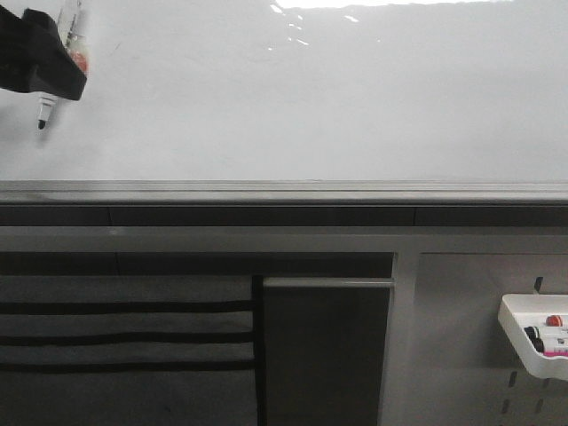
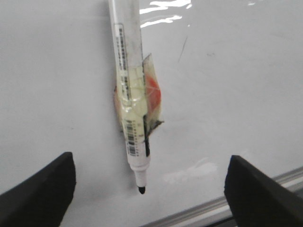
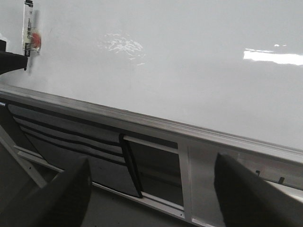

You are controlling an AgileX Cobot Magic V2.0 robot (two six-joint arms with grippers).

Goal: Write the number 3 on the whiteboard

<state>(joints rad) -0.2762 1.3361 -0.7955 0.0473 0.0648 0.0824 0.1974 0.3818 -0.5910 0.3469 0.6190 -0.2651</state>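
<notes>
The whiteboard (image 1: 311, 98) fills the upper front view, its surface blank, with no numeral drawn. At ten o'clock, the left gripper (image 1: 49, 62) carries a taped marker (image 2: 130, 94), tip down near the board; whether its jaws clamp it I cannot tell. The right gripper (image 3: 151, 198) stands open, holding nothing. A marker tray (image 1: 532, 342) hangs at four o'clock.

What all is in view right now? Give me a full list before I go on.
whiteboard: one, glossy white, grey frame, no numeral on it yet.
marker: one, white barrel, black tip, taped, upper left of the front view, tip near the board.
tray: one, white, lower right, holding markers.
slatted panel: one, grey, lower left.
left gripper: black, fingers apart in its wrist view.
right gripper: fingers apart, empty.
</notes>
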